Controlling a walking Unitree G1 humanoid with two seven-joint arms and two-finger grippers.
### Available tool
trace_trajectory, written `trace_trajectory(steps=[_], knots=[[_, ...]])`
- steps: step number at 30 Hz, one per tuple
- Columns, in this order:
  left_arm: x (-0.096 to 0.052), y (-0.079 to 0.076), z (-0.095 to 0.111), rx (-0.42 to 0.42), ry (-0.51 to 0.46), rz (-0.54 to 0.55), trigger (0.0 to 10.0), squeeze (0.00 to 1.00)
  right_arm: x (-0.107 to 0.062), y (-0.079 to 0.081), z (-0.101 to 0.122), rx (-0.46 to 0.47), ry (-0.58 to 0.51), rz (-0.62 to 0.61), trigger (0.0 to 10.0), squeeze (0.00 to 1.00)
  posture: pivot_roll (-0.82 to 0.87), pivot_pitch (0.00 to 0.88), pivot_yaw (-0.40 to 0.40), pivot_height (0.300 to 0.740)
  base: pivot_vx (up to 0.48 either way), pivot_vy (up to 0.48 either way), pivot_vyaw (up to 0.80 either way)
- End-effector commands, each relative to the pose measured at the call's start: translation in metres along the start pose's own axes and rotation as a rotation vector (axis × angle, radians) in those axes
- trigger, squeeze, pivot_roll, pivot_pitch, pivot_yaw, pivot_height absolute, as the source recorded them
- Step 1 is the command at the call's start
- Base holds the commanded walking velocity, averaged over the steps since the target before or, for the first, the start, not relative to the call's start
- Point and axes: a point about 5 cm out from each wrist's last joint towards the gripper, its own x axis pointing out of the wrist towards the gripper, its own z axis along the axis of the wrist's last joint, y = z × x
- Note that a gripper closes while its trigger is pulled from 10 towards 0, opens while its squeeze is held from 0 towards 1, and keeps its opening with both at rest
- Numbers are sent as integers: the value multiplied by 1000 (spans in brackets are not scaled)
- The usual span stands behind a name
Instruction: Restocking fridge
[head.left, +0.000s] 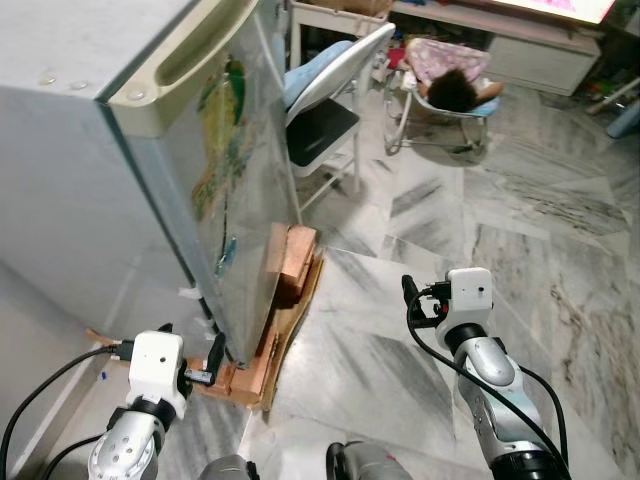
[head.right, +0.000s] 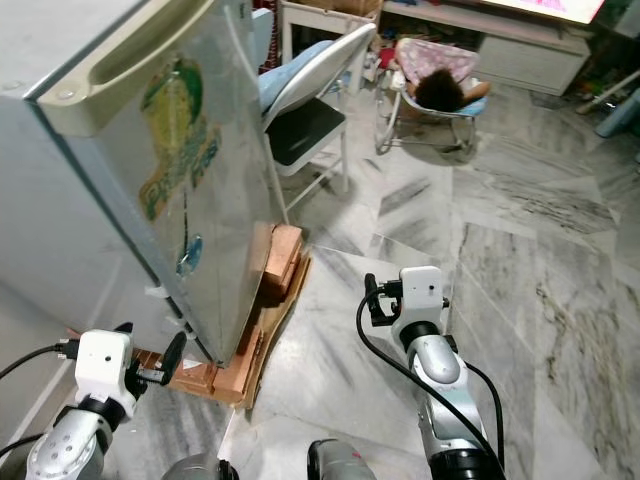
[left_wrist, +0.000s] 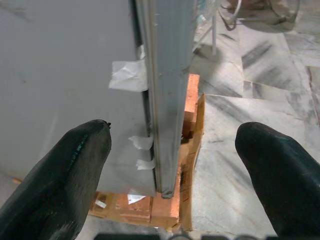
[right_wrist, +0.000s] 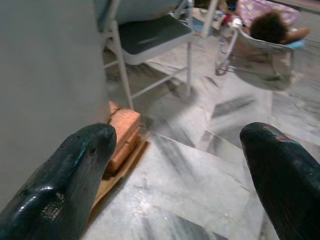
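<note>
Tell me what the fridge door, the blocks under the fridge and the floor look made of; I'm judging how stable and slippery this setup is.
Fridge door: seemingly painted metal, smooth grey sheen with stickers. Blocks beneath: look like fired clay bricks, matte orange, rough edges, resting on brown cardboard. Floor: likely polished marble or marble-look tile, glossy grey veining with visible joints.
</note>
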Motion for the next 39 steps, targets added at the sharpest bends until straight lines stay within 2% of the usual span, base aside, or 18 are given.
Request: trace_trajectory(steps=[1, 21, 39], knots=[[0, -1, -3, 6, 19, -2, 10000, 0, -1, -4, -2, -5, 15, -12, 10000, 0, 22, 119, -49, 735, 0, 0, 0], [1, -1, -2, 23, 22, 4, 10000, 0, 2, 0, -2, -6, 19, -4, 10000, 0, 26, 113, -48, 735, -226, 0, 0], [2, 4, 3, 21, -13, 1, 10000, 0, 3, 1, -2, 8, 24, -19, 10000, 0, 27, 116, -40, 735, 0, 0, -44]])
